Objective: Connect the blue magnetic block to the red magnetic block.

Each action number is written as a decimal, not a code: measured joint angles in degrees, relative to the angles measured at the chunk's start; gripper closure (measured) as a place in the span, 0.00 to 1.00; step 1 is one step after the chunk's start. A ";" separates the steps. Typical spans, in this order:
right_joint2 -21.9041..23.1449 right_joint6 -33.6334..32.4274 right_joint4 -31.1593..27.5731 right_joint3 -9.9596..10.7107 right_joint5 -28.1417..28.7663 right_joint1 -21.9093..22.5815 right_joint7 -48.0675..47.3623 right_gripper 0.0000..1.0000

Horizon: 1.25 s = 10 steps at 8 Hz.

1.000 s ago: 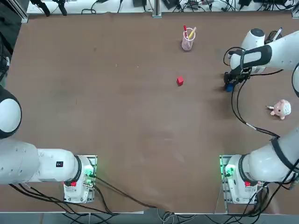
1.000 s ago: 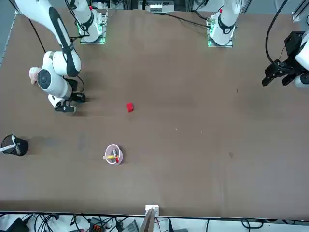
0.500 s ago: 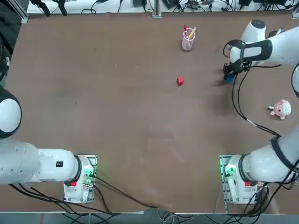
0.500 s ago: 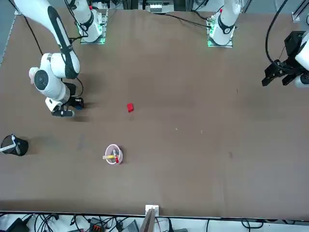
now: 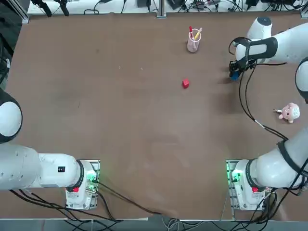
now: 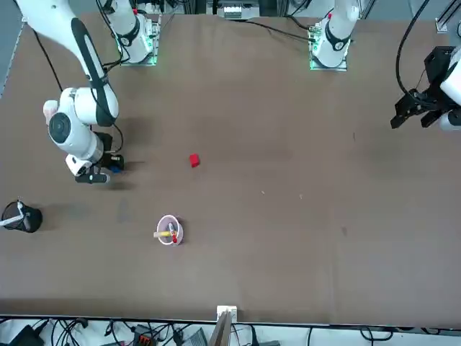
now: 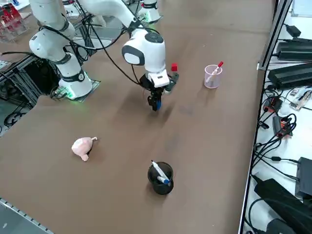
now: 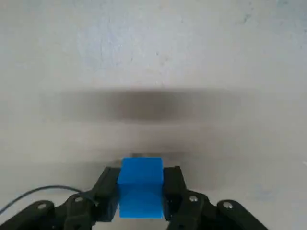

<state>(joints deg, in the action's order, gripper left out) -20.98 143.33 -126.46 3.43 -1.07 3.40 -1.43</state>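
Observation:
My right gripper (image 5: 234, 75) (image 8: 140, 184) is shut on the blue magnetic block (image 8: 140, 187), a small bright blue cube held just above the brown table. That cube shows at the fingertips in the top view (image 5: 234, 76), the front view (image 6: 113, 168) and the right side view (image 7: 156, 104). The red magnetic block (image 5: 185, 83) (image 6: 194, 160) (image 7: 174, 68) lies alone on the table, well to the left of my gripper in the top view. The gap between the two cubes is roughly a hand's width or more.
A clear pen cup (image 5: 193, 42) with a red and a yellow pen stands beyond the red block. A pink plush toy (image 5: 289, 112) lies at the right. A black cup (image 7: 160, 178) with pens sits near the table's right edge.
My right gripper has carried the blue block away from the arms' bases, toward the far side of the table. The red block has stayed put.

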 joint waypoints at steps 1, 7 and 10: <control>-1.11 0.00 0.86 -0.30 0.00 0.10 0.00 0.52; -2.70 -0.57 1.87 -0.48 0.00 0.82 0.00 0.21; -0.38 -7.62 5.89 -0.61 -0.01 1.84 0.04 0.00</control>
<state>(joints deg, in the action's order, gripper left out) -21.36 135.70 -120.57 2.82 -1.08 5.23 -1.39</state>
